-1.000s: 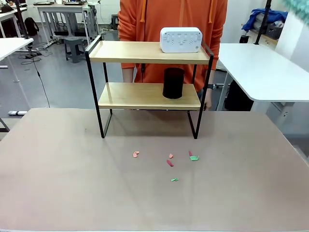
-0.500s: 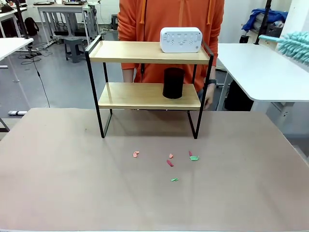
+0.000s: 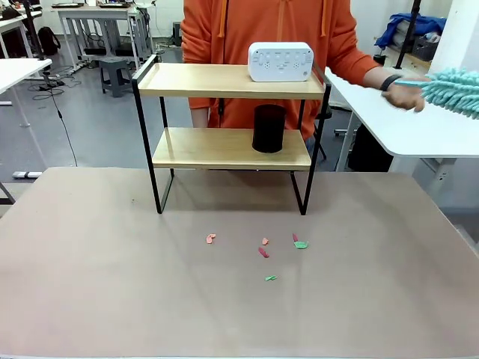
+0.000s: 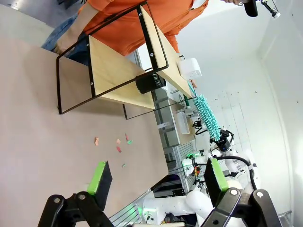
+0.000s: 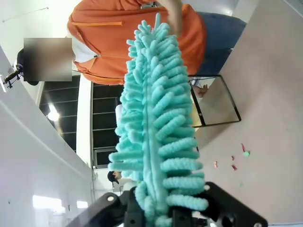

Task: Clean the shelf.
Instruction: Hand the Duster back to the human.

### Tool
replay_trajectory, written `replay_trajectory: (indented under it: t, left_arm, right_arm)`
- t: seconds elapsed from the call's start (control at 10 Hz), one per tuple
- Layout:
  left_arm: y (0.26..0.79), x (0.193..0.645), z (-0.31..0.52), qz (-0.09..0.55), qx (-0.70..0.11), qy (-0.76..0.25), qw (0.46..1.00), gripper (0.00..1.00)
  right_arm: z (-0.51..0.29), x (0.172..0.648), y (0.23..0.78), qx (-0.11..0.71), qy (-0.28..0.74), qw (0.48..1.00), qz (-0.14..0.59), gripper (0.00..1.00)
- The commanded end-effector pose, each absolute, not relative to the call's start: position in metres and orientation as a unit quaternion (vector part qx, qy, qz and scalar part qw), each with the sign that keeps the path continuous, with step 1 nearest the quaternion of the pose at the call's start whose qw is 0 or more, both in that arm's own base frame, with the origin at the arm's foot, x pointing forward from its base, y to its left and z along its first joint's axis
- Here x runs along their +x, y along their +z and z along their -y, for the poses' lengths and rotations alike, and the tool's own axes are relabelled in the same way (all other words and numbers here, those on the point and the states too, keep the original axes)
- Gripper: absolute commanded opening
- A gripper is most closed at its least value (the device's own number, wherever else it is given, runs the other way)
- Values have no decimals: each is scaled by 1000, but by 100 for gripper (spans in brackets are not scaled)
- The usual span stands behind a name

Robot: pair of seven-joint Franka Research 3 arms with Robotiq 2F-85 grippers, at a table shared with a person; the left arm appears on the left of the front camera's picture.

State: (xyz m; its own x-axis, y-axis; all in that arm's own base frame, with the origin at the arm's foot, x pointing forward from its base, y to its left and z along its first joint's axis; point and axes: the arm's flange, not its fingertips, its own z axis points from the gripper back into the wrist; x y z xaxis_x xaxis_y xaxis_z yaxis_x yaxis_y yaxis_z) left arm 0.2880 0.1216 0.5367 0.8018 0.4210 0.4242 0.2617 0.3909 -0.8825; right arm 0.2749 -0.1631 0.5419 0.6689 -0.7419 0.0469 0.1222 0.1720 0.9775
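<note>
Nearest on the brown table [image 3: 112, 299]: a few small scraps [image 3: 263, 252], pink, red and green, scattered w/ gaps between them, just in front of the shelf.

The shelf [image 3: 232, 80] stands upright toward the table's far edge, 2 light wood boards in a thin black frame. Top board carries a white box-like device [image 3: 281, 60] near its right end; lower board carries a black cylinder [image 3: 269, 128], right of centre.

Behind the shelf a person in an orange hoodie [image 3: 224, 30] stands at the far side. Their arm stretches out to picture right, hand [image 3: 404, 93] gripping the handle end of a teal fluffy duster [image 3: 454, 91], held about level w/ the top board and well apart from the shelf.

Left gripper [image 4: 156, 177]: fingers spread wide, nothing between the green pads [image 4: 98, 171], hanging above the table, shelf farther off.

Right gripper [image 5: 163, 215]: the duster's fluffy head rises from between its fingers; fingers mostly hidden by the fluff, so can't tell if they're clamped on it.
</note>
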Motion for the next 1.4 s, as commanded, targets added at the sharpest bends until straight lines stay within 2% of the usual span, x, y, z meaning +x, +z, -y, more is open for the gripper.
replay_trajectory:
  t: [0.0,0.7,0.8,0.9,1.1,1.3]
  left_arm:
    - [537,286,-121,309,-546,57,777,100]
    - [537,286,-121,309,-546,57,777,100]
    - [537,286,-121,309,-546,57,777,100]
    - [537,286,-121,309,-546,57,777,100]
    - [537,286,-121,309,-546,57,777,100]
    - [537,286,-121,309,-546,57,777,100]
  right_arm:
    - [151,270,538,563,-316,716,267,0]
    - [149,273,537,568,-303,717,267,0]
    - [149,273,537,570,-302,715,271,31]
    - [148,273,537,570,-295,719,267,71]
    - [145,276,538,572,-286,723,262,100]
    - [140,280,537,576,-276,725,257,100]
